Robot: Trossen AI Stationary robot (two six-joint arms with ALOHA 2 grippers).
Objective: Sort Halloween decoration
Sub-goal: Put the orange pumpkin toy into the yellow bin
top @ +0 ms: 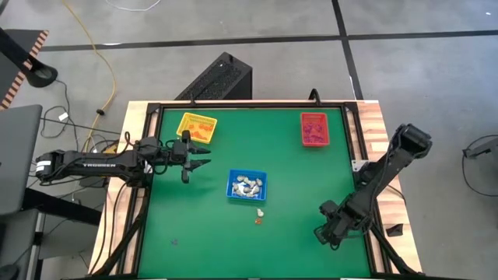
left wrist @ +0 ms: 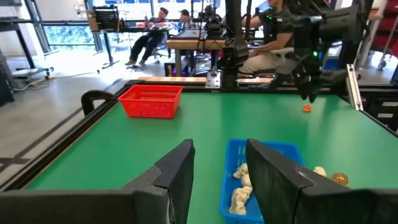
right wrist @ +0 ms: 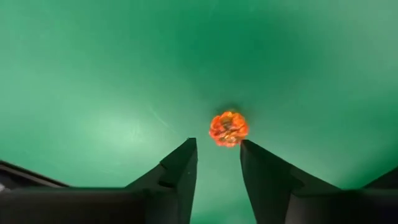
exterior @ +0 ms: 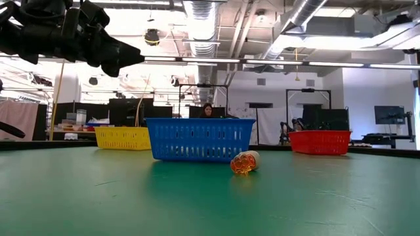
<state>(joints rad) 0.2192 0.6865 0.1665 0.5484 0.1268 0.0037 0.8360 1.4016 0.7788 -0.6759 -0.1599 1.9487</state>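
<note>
An orange trinket [right wrist: 228, 128] lies on the green mat [right wrist: 93, 74] straight ahead of your right gripper [right wrist: 217, 163], just past the fingertips and a shade toward one finger; it looks roundish, with no long axis to line up on. The jaws stand apart, empty. In the high view that gripper [top: 331, 230] hangs over the mat's near right part.

Farther in, two trinkets [top: 260, 215] sit just beside the blue tray [top: 233, 192], which holds whitish ones. Your left gripper [top: 196, 155], jaws apart and empty, hovers by the yellow tray [top: 198, 127]. The red tray [top: 314, 129] sits at the far right. Beyond are workbenches and seated people.
</note>
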